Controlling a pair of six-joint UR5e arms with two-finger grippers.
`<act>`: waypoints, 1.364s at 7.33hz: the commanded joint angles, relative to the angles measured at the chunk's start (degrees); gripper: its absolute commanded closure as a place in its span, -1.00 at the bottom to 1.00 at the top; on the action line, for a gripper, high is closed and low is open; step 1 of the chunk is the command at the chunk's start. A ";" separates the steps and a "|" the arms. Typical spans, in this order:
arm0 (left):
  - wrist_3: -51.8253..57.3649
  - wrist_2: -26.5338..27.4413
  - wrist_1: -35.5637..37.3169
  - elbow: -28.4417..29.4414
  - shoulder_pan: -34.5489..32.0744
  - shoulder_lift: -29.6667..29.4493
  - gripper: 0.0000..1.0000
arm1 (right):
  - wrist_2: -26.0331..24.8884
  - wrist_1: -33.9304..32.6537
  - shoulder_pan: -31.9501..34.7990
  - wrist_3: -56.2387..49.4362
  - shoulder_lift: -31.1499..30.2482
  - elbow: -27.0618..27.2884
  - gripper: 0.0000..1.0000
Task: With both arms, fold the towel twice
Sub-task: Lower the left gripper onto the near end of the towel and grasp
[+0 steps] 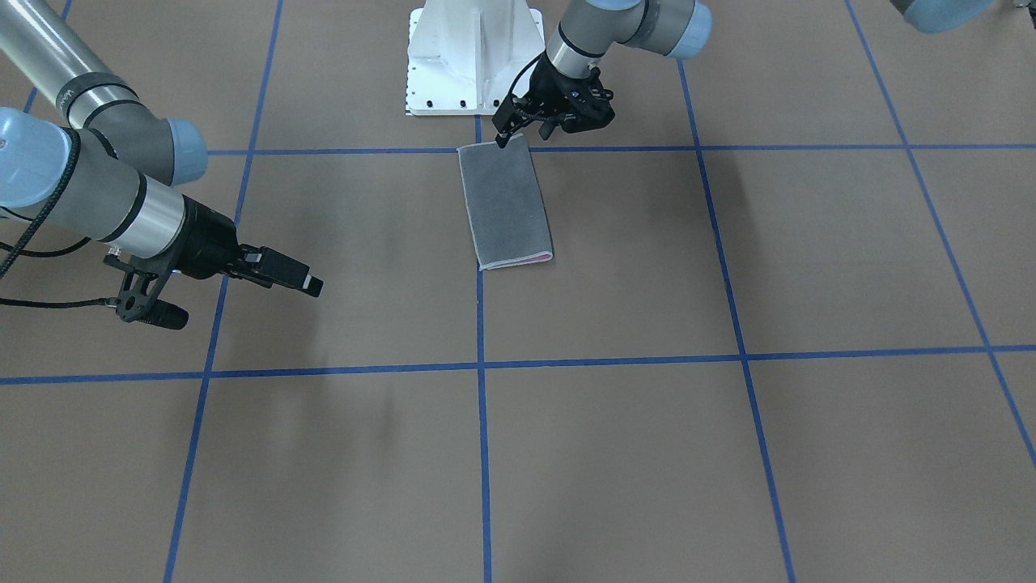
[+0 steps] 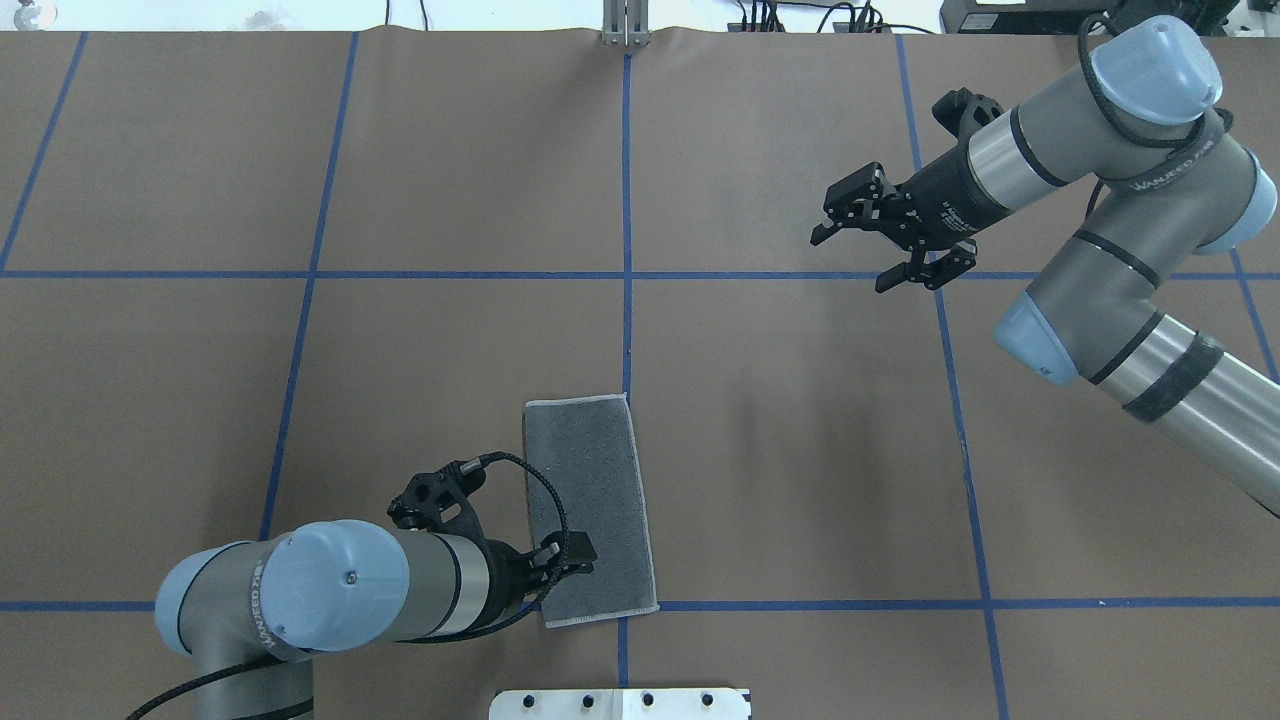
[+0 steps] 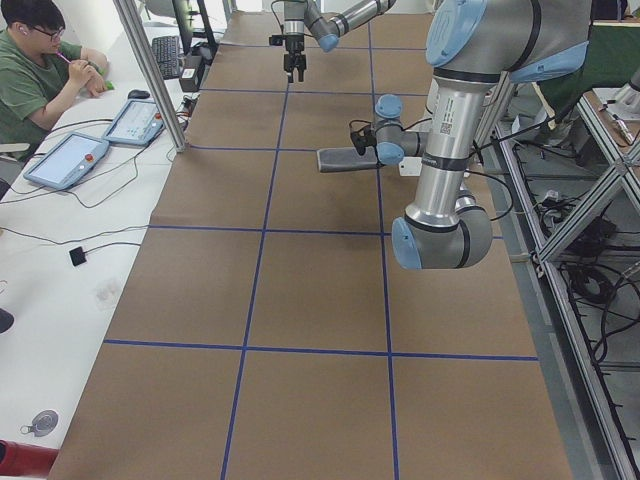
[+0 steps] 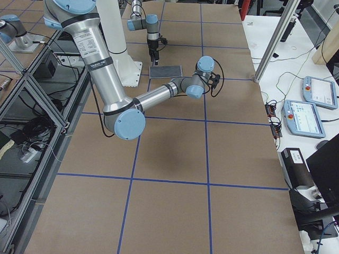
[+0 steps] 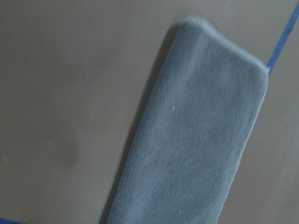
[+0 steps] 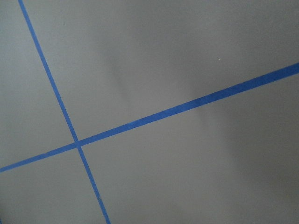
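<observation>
The towel (image 2: 590,510) lies flat on the table, folded into a long strip with its dark grey face up. A pink edge shows at its far end (image 1: 538,259). My left gripper (image 2: 578,552) hovers at the towel's corner nearest the robot's base, and in the front view (image 1: 526,134) its fingers look spread, one tip touching that corner. The left wrist view shows only the towel (image 5: 201,140), with no fingers in sight. My right gripper (image 2: 848,264) is open and empty, held above bare table far to the right of the towel. It also shows in the front view (image 1: 312,283).
The white pedestal base (image 1: 473,57) stands just behind the towel. Blue tape lines (image 6: 154,116) divide the brown table into squares. An operator (image 3: 40,70) sits with tablets (image 3: 70,160) on the side table beyond the far edge.
</observation>
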 commanded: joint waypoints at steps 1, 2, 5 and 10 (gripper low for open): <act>-0.17 0.43 0.04 0.36 1.06 0.02 -0.94 | -0.89 -0.10 -0.34 0.28 0.31 0.12 -0.99; -0.26 0.43 0.13 0.54 1.32 -0.16 -0.82 | -0.89 -0.01 -0.34 0.28 0.31 0.12 -0.99; -0.26 0.52 2.42 1.15 3.08 -0.86 -0.52 | -0.63 -0.01 -0.34 0.28 0.31 0.21 -0.99; -0.17 0.61 2.42 2.21 3.52 -2.09 -0.37 | -0.37 0.07 -0.34 0.28 0.14 0.21 -0.99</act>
